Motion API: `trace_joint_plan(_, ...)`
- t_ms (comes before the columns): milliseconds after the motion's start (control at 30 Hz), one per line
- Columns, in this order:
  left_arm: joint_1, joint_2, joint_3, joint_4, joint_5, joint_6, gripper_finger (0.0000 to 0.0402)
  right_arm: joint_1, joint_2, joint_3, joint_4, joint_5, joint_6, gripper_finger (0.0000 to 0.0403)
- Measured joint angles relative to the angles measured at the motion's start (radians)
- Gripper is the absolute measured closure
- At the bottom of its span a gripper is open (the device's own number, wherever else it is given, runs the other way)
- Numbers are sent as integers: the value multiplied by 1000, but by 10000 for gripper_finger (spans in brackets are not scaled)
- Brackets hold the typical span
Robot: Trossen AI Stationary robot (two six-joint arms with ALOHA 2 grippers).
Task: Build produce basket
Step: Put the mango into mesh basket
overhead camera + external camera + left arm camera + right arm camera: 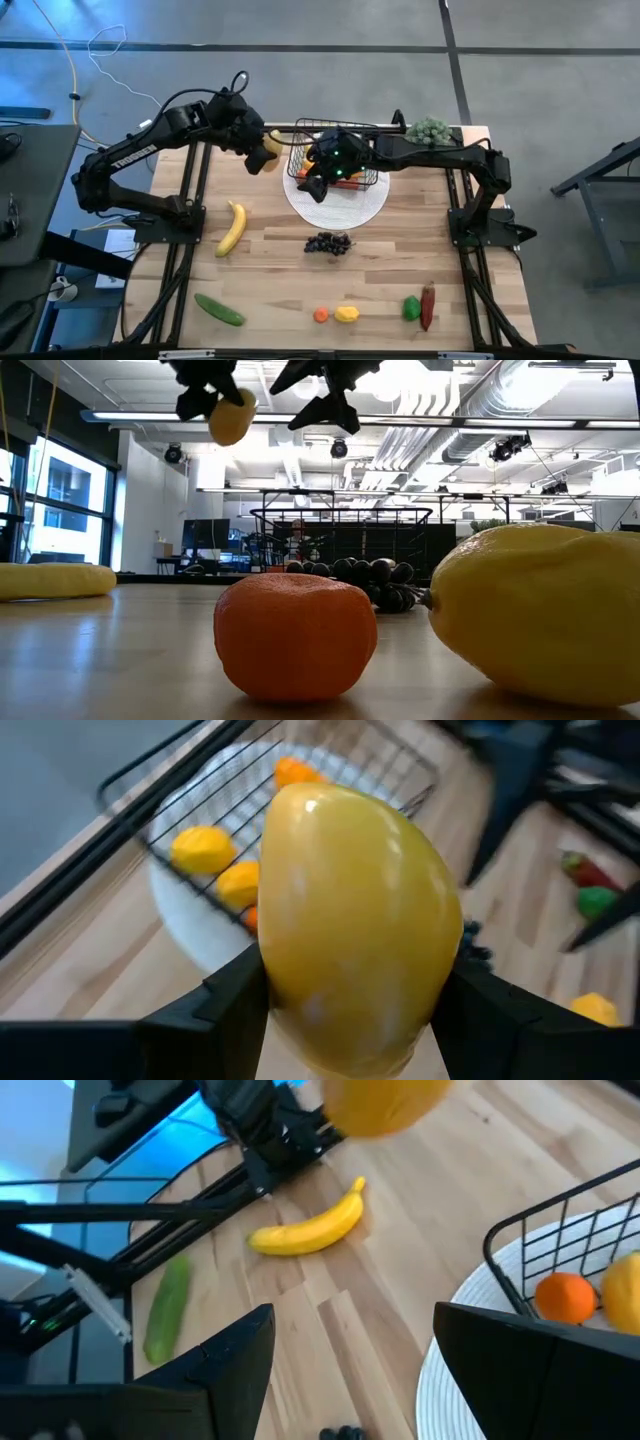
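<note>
High view: the left hand (262,150) hangs above the worktop (270,290) just beside the left wall of the black wire basket (300,140), pinching a yellow mango (271,143) between its 2 fingers (215,1010); the basket stands on a round white plate (340,205) and, by the left wrist view, already holds a lemon (203,849) and an orange (296,769). The right hand (318,183) hovers over the basket's near edge with its fingers spread and nothing between them. Out on the worktop, well apart from the basket, lie a banana (233,228), a bunch of dark grapes (328,243), a cucumber (219,309), a small orange (320,315), another lemon (346,314), a green pepper (411,308) and a red chili (428,305). The step in hand looks like passing the mango to the right hand; to do it well, the left hand should hold the mango steady and let go only once the right hand has a firm grip, so the mango does not fall; the right hand sits close and should come to meet the mango and take it.
</note>
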Motion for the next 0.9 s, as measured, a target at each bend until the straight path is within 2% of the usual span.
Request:
trace_joint_plan(300,-47,0,0,25,15,-8,188,14,0,0,114,24,5,148)
trace_joint_plan(533,-47,0,0,147,136,-54,188,-2,0,0,195,94,-24,148)
trace_joint_plan(667,-46,0,0,202,141,-88,188,-12,0,0,239,124,-32,148)
trace_joint_plan(900,-46,0,0,240,119,-111,188,-22,0,-1,263,104,-79,148)
